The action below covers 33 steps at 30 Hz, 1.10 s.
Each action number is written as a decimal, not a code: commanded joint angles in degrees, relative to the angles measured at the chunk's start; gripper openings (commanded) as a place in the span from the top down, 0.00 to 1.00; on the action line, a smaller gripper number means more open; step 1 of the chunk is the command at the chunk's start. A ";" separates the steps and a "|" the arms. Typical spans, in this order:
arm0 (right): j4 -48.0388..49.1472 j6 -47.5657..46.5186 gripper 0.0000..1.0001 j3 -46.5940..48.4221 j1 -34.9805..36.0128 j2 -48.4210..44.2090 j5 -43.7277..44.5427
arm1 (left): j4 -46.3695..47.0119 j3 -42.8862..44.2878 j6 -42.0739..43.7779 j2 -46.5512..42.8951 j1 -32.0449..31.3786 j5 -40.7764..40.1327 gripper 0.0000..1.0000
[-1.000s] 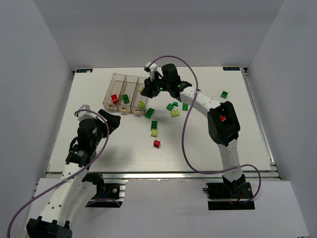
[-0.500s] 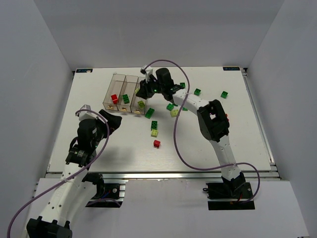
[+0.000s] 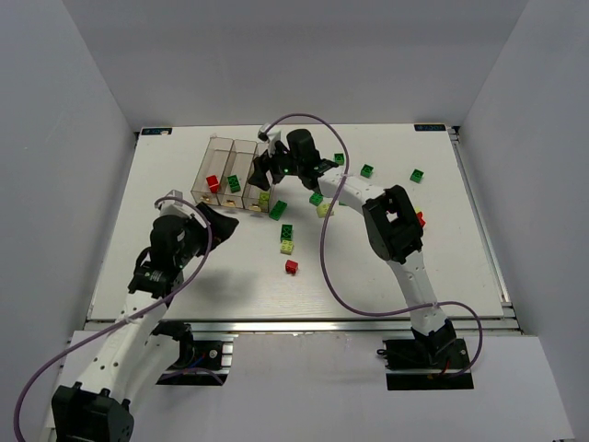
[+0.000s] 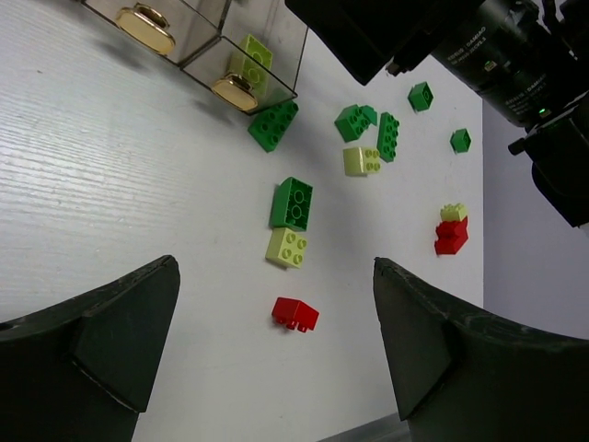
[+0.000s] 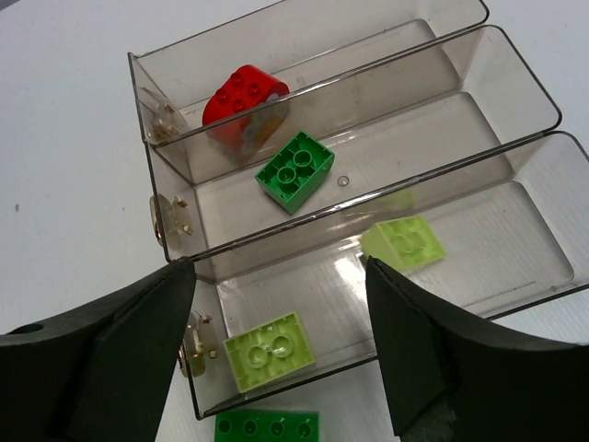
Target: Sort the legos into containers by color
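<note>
Right wrist view looks down into the containers (image 5: 460, 120), 3 clear bins joined side by side and running from lower left to upper right of the frame. The right claw (image 5: 281, 276) hangs above them with its fingers (image 5: 120, 368) spread wide and nothing between them. The top bin holds a red brick (image 5: 244, 97) near its left end. The middle bin holds a dark green brick (image 5: 294, 170). The bottom bin holds 2 pale yellow-green bricks (image 5: 267, 352), 1 at its left end and 1 nearer the middle. A long dark green brick (image 5: 267, 428) lies on the white desk (image 5: 64, 138) just outside that bin's left end, at the bottom edge of the frame.

Top external view puts the containers at the upper left of the desk, with the right claw over the rightmost bin. The left claw (image 3: 216, 221) sits below and left of them, apart from the bins, its jaws wide apart and empty.

Left wrist view shows loose legos on the desk beyond its fingers. At centre frame a green block (image 4: 291, 203) touches a pale block (image 4: 287, 247), with a red block (image 4: 295, 313) near below them. A cluster of 3 green pieces (image 4: 354, 120) and 1 pale piece (image 4: 361, 160) lies at upper centre. At the right, a pale stud piece seems to sit on a red stack (image 4: 451, 235), though it is too small to be sure.
</note>
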 commanded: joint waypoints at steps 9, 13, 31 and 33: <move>-2.82 -7.95 0.19 -5.24 -4.07 -17.53 -5.15 | -2.55 7.04 7.65 12.83 -5.89 2.38 0.16; -5.20 -5.48 0.56 -11.92 -8.46 -24.73 -12.26 | -2.90 10.38 8.36 17.41 -9.32 -1.83 0.17; -11.17 -5.47 0.43 -40.76 -17.87 -46.21 -12.01 | -16.25 34.54 11.00 50.45 -31.30 -22.15 0.19; -11.09 -5.13 0.43 -41.11 -18.40 -46.56 -12.19 | -16.44 35.79 11.70 53.70 -31.74 -22.33 0.19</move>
